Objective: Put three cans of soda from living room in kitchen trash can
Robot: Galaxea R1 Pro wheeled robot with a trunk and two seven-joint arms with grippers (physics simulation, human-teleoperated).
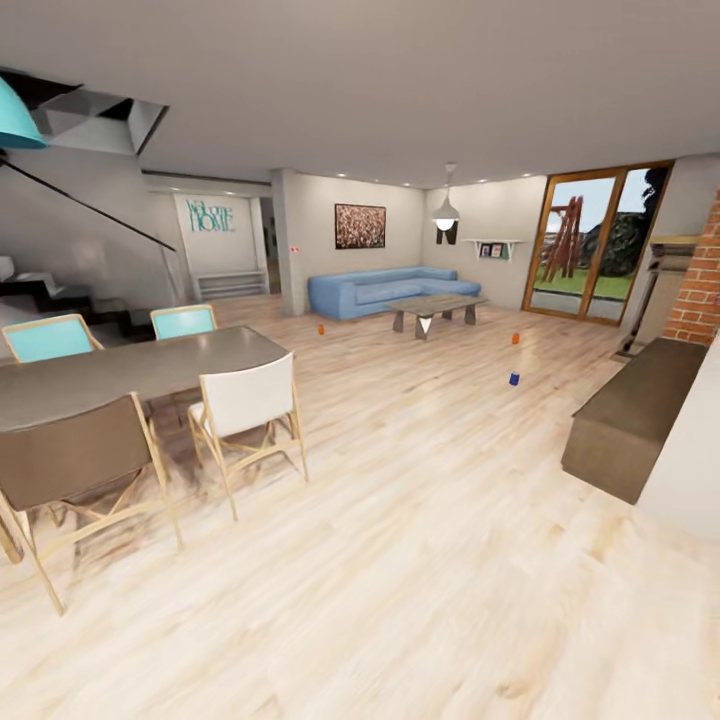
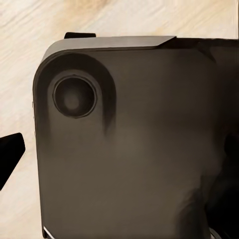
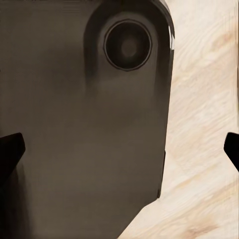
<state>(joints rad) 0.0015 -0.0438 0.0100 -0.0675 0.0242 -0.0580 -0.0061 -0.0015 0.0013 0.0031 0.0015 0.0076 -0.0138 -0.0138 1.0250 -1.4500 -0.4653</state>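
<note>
Fingertips (image 3: pixel 10 148) of the right gripper (image 3: pixel 121 149) stand wide apart, holding nothing. Of the left gripper (image 2: pixel 119 154) one dark tip (image 2: pixel 11 155) shows, so its state cannot be told. Both hang over bare wood floor (image 1: pixel 420 560) beside the robot's grey body.

Two orange soda cans stand on the living-room floor far ahead. One can (image 1: pixel 321 328) is ahead-left, near the blue sofa (image 1: pixel 385 290); the other can (image 1: pixel 516 338) is ahead-right, to the right of the coffee table (image 1: pixel 437 305). Both appear upright, though they are too small to be sure. A small blue object (image 1: pixel 514 378) stands nearer.

Judgement: neither arm is in reach, so a drive forward comes first.
</note>
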